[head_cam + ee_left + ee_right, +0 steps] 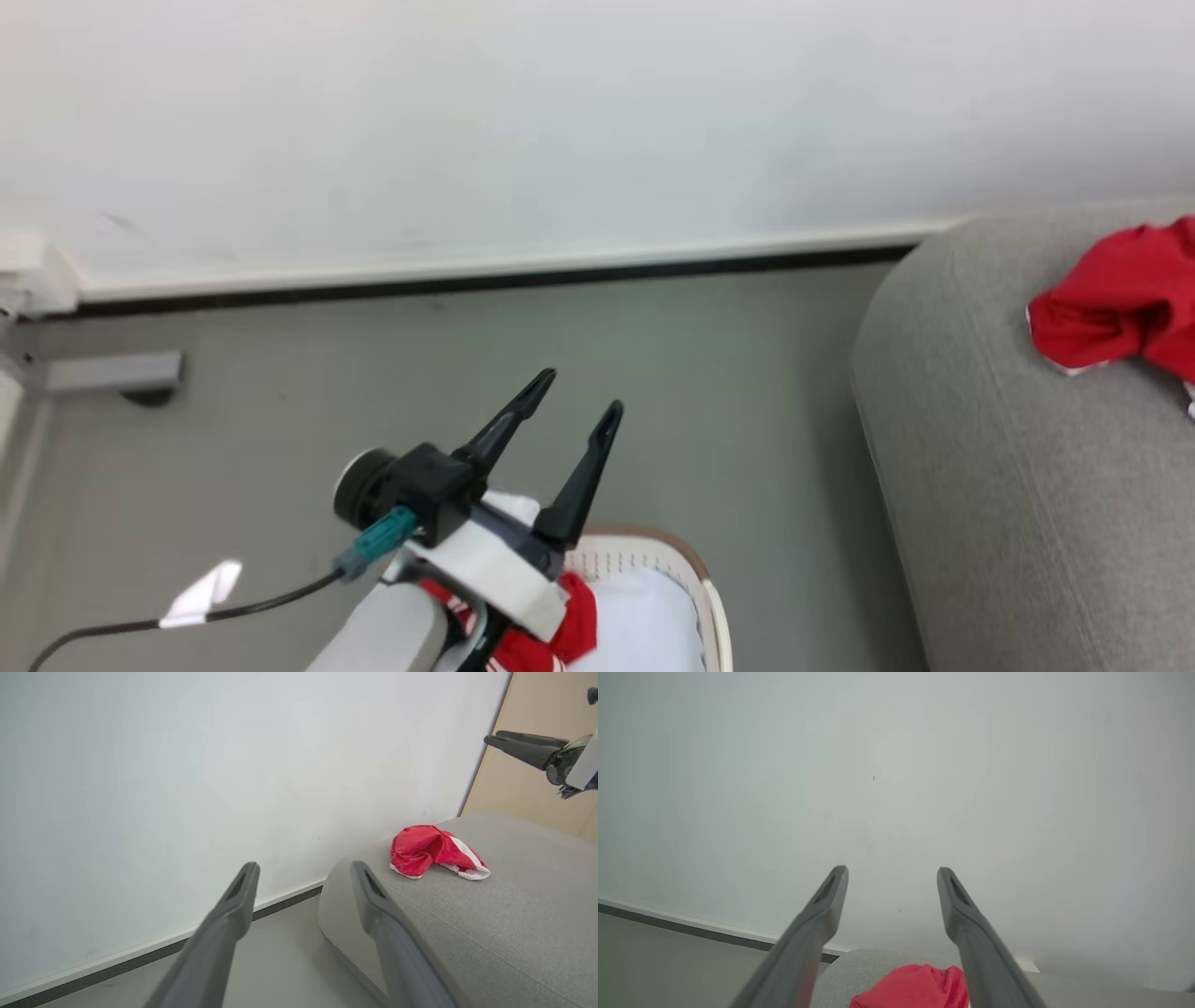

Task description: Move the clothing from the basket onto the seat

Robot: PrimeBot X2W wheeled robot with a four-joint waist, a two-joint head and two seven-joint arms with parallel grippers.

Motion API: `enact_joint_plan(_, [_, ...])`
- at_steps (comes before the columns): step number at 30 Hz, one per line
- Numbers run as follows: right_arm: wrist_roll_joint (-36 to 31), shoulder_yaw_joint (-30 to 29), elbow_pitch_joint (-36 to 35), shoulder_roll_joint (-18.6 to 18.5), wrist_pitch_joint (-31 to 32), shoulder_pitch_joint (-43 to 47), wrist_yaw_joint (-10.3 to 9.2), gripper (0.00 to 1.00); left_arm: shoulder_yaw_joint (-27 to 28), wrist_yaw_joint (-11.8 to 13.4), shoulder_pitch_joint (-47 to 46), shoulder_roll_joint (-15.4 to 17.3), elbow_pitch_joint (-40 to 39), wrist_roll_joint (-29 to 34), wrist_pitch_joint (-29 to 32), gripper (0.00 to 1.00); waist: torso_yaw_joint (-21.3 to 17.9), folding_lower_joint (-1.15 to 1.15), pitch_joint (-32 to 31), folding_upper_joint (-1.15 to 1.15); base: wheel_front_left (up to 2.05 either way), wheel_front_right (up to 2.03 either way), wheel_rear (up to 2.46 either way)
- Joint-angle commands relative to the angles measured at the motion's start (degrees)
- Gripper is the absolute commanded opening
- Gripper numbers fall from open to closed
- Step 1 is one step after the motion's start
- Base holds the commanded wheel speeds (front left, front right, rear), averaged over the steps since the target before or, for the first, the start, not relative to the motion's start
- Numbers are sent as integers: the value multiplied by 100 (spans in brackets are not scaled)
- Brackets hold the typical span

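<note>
A mostly red garment with white trim (434,856) lies crumpled on the light-grey seat (490,924), near its rounded end; it also shows on the seat (1027,467) as the red garment (1120,299). My right gripper (892,871) hangs open and empty above that red garment (915,987); its dark fingers (523,749) show at the upper right of the left wrist view. My left gripper (581,392) stands open and empty above the basket (695,565), pointing toward the wall. In the basket lie red cloth (579,616) and white cloth (644,616), partly hidden by my left arm.
A white wall with a dark baseboard (467,280) runs behind the grey floor (728,392) between basket and seat. A grey furniture foot (112,373) and a black cable (187,621) are at the left. A beige panel (528,788) stands beyond the seat.
</note>
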Motion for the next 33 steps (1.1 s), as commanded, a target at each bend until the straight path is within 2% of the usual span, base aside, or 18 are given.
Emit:
enact_joint_plan(1, [-71,-38,-171,33,-28,257,-12,100,120,41,215,19,-19,-48,-2,100,258,2,-535,0,0,0,0])
enact_joint_plan(7, [-373,-755,-1151,636,-34,1332,-12,100,808,277,734,2,-161,-43,-3,100,511,2,-874,0,0,0,0])
enact_joint_plan(8, [-373,-755,-1151,636,-34,1332,-12,100,808,277,734,2,-161,-43,-3,100,511,2,-874,0,0,0,0])
enact_joint_plan(17, [-1238,-1624,-2229,2008,-35,3083,-12,100,1633,488,1331,-71,-213,159,-3,100,659,2,-889,0,0,0,0])
enact_joint_plan(25, [-1722,-1955,-2805,2831,-36,4065,-12,100,2169,420,1875,-326,-303,511,-3,100,577,2,-839,0,0,0,0])
enact_joint_plan(33, [-2049,-2087,-3143,3126,-36,4509,-12,100,2588,209,2113,-636,-248,831,-3,100,579,2,-768,0,0,0,0])
